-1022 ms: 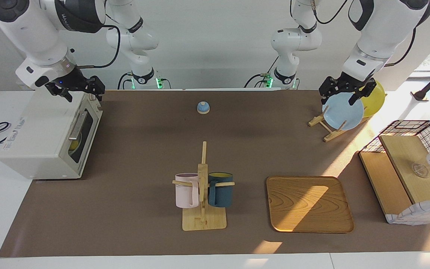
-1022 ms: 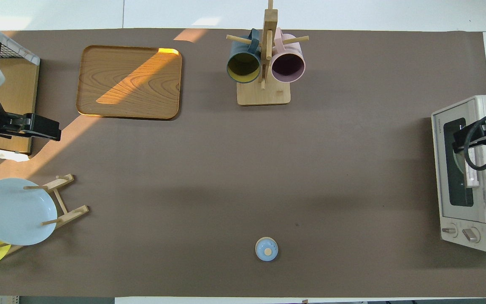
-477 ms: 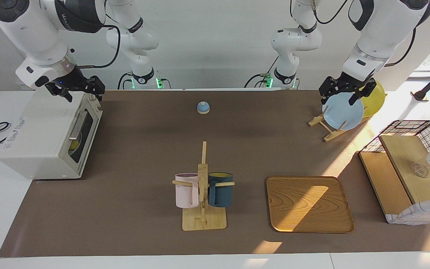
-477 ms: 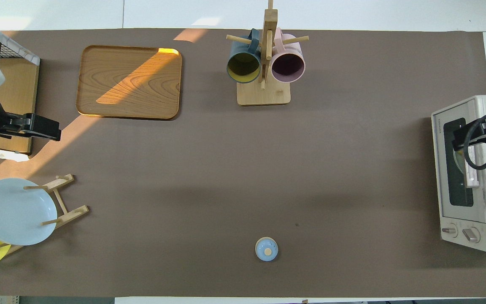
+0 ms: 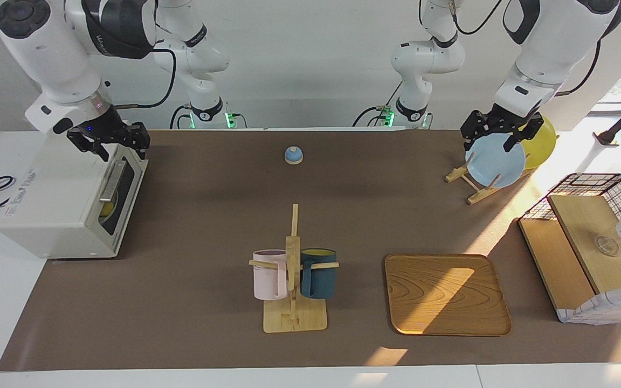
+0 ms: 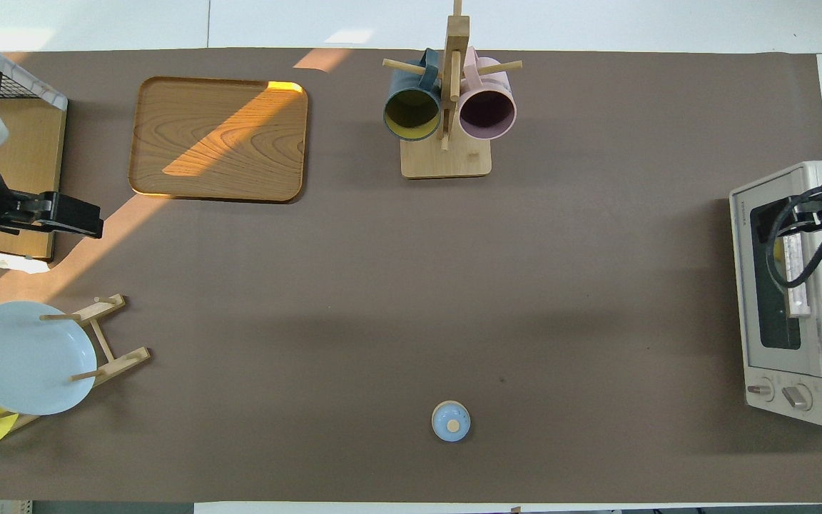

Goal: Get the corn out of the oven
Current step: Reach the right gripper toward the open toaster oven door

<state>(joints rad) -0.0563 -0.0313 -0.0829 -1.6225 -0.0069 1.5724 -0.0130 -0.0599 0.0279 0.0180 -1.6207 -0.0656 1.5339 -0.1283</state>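
Corn (image 5: 107, 209) lies inside the toaster oven (image 5: 68, 199) at the left of the facing view, showing only as a yellow patch low in the dark glass of the door (image 5: 117, 189), which is shut. The right tool (image 5: 110, 141) sits over the oven's top front edge, just above the silver bar handle (image 5: 113, 180); its fingers are apart. The left tool (image 5: 496, 136) hangs with fingers apart over the blue plate (image 5: 495, 160) in the wooden plate rack at the upper right, and that arm waits.

A likely failure is the tool closing on the oven's top lip instead of the handle, or slipping off the bar, so the door does not drop. A hard pull could also drag the light oven along the bench (image 5: 208, 215). The arm's cable (image 6: 803, 243) hangs across the door in the overhead view and might snag.

Open brown bench lies in front of the door, so it has room to fall. The oven stands at the bench's edge at the right arm's end, which leaves little margin if it shifts outward.
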